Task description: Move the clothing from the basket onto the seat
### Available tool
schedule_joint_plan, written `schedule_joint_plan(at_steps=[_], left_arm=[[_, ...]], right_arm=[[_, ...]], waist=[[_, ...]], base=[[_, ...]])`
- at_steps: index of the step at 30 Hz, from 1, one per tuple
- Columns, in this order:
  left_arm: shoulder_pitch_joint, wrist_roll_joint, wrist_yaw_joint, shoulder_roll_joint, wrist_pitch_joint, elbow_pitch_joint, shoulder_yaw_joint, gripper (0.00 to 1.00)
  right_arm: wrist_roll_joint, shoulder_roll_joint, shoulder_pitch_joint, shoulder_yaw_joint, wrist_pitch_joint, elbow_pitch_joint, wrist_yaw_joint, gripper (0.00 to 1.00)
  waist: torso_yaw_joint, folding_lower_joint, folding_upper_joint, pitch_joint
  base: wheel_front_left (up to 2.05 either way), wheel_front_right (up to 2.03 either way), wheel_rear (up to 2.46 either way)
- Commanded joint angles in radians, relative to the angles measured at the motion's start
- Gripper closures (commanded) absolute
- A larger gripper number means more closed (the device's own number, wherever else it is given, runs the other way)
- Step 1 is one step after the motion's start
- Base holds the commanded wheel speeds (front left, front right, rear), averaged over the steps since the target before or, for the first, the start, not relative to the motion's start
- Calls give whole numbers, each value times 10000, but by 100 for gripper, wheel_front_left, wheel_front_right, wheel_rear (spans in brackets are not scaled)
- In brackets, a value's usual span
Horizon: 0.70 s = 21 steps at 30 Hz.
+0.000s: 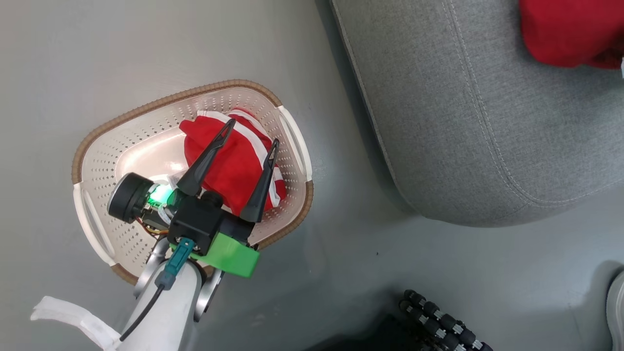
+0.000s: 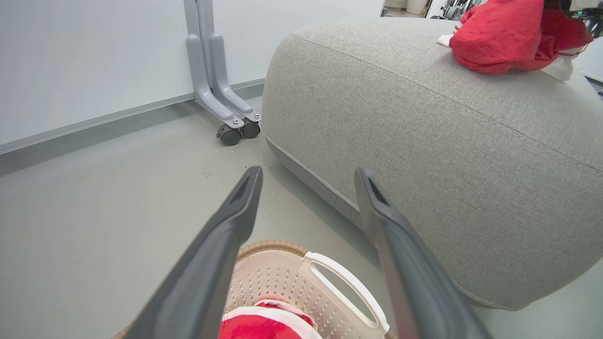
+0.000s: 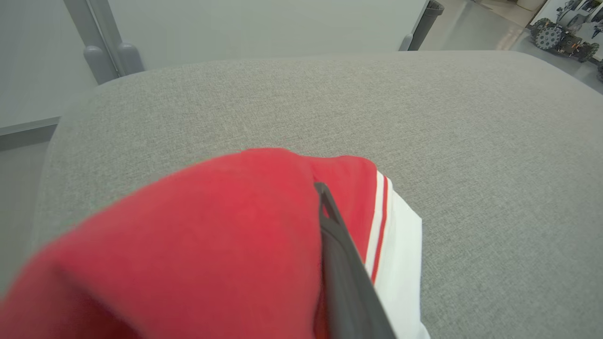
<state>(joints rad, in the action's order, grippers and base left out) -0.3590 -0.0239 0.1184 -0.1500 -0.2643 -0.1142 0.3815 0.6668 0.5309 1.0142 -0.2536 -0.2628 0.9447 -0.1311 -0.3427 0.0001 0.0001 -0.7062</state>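
- your left gripper (image 1: 253, 131) hangs over the basket (image 1: 122, 141). its two dark fingers are spread wide apart with nothing between them.
- under those fingers a striped red garment (image 1: 234, 165) lies crumpled in the basket, on the side nearer the seat, with white trim along its upper edge. you cannot tell whether the fingertips touch the cloth.
- the basket stands on the grey floor (image 1: 73, 48), near the seat (image 1: 463, 122) but not touching it.
- the other red garment (image 1: 565, 29) lies on top of the seat, at the far right of the head view and well apart from the basket.
- in the right wrist view, your right gripper's visible finger (image 3: 341, 268) rises along that bunched red cloth, beside a white hem with red stripes. the second finger is hidden under the fabric, but this claw is nearly shut on the cloth.
- in the left wrist view, a grey castor leg (image 2: 226, 113) stands against the pale wall, just past the seat's rounded corner.
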Motion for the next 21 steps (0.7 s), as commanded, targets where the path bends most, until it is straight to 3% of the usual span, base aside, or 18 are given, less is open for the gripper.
schedule_joint_plan(at_steps=[1,13,21], left_arm=[[-36,50,-54,-102,-1,-50,-20,0],[146,-287,-7,183,-1,89,-55,0],[378,-555,22,460,-1,-50,-180,0]], right_arm=[[179,100,90,-47,-31,131,8,0],[822,359,-448,-1365,-31,329,8,0],[1293,723,-1198,-2687,-31,-297,8,0]], waist=[[-18,-1,-1,61],[-226,-1,-1,1056],[-374,-1,-1,2092]], base=[[0,0,0],[0,0,0],[0,0,0]])
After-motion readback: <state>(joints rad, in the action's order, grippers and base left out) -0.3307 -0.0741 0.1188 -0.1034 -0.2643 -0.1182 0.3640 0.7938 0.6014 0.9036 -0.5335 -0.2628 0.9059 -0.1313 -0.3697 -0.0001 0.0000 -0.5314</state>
